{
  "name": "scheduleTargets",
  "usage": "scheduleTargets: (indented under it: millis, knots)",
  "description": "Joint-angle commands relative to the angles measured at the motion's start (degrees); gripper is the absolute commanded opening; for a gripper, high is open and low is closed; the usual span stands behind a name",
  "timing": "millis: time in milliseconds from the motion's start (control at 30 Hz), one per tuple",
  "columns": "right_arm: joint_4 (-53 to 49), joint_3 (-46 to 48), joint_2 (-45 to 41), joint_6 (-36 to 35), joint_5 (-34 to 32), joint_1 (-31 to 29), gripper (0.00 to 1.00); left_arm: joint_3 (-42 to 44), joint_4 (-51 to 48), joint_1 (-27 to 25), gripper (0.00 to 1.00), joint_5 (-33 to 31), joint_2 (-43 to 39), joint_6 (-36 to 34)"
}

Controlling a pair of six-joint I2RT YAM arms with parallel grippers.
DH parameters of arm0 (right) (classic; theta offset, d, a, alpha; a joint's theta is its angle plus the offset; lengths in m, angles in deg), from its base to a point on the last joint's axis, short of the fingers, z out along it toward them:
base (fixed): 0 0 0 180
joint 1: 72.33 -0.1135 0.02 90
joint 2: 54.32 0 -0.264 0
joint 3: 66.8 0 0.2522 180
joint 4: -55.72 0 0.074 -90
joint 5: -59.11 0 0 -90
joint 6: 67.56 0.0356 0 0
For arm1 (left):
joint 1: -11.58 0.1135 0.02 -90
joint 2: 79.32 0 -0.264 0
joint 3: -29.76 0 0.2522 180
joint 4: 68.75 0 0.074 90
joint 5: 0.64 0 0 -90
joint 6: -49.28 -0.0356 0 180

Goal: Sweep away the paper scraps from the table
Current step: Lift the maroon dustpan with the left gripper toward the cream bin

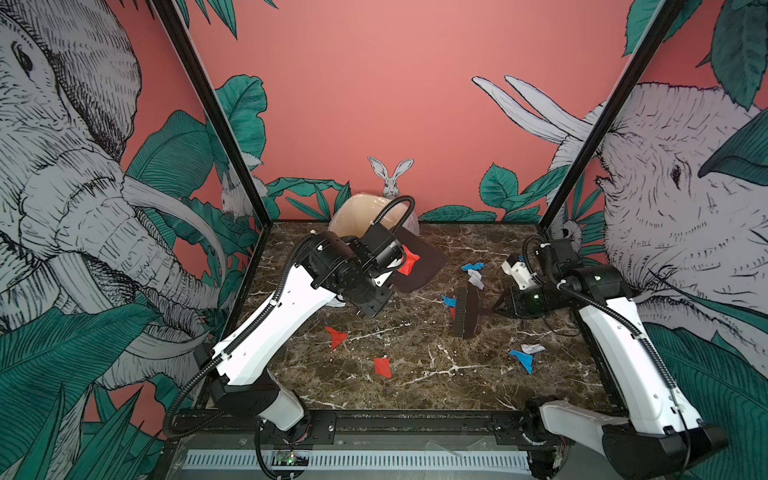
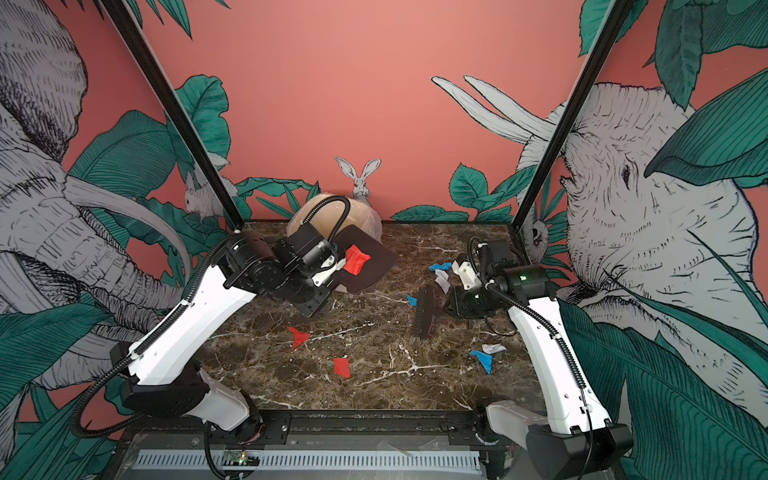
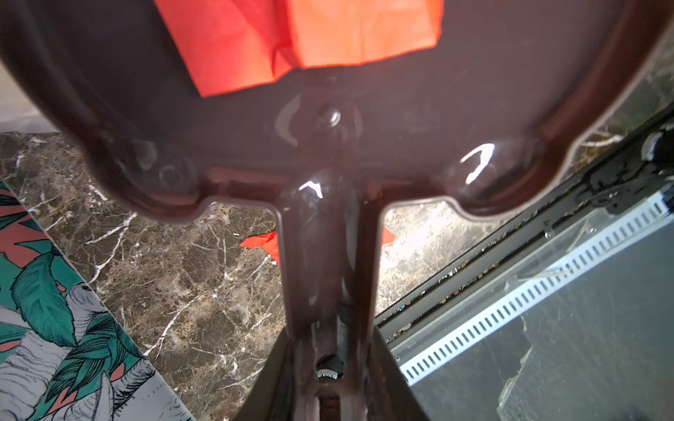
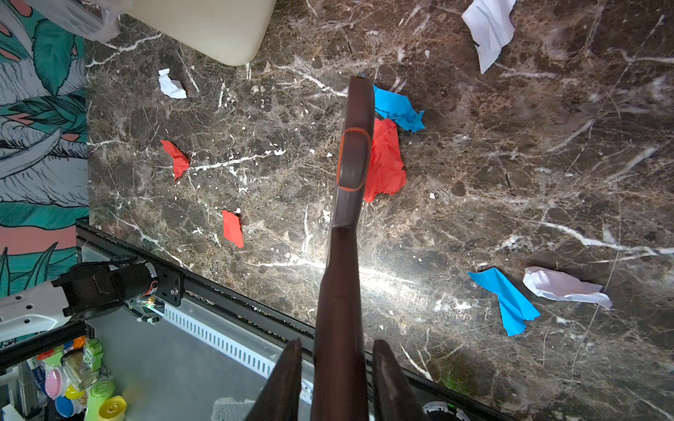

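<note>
My left gripper point(image 1: 388, 270) point(image 3: 328, 364) is shut on the handle of a dark brown dustpan point(image 1: 424, 270) point(image 2: 376, 266) point(image 3: 474, 109), held tilted above the table point(image 1: 415, 386) in front of the bin. A red paper scrap point(image 1: 408, 259) point(image 2: 356, 258) point(image 3: 291, 40) lies in the pan. My right gripper point(image 1: 498, 309) point(image 4: 337, 344) is shut on the handle of a dark brush point(image 1: 467, 311) point(image 2: 424, 313) point(image 4: 352, 164), whose head is just above the table. Red point(image 4: 384, 160) and blue point(image 4: 395, 107) scraps lie beneath and beside the brush. Other scraps lie around: red point(image 1: 336, 336) point(image 1: 382, 368), blue point(image 1: 523, 359), white point(image 1: 532, 348).
A beige bin point(image 1: 353, 212) point(image 2: 307, 212) point(image 4: 204, 29) with a plastic liner stands at the back of the table, by the pink wall. More blue point(image 1: 473, 266) and white point(image 1: 476, 278) scraps lie at the back right. Black frame posts stand at the back corners.
</note>
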Motion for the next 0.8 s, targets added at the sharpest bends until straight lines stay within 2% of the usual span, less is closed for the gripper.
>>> scheduleTargets:
  millis: [0,400,767]
  knots:
    - [1.81,-0.28,-0.65,-0.48,2.29,0.21,0.00,-3.12,-10.71,3.50,0.00,-1.14,0.08,0.22]
    - [1.59,-0.90,0.16,-1.44,4.46,0.35,0.00,-5.27,-9.40,21.18,0.00,1.05,1.18,-3.73]
    - [3.46,0.23,0.17,-1.62,6.96,0.34,0.00,-11.61,-9.84,26.93,0.00,-8.81,8.27,-4.43]
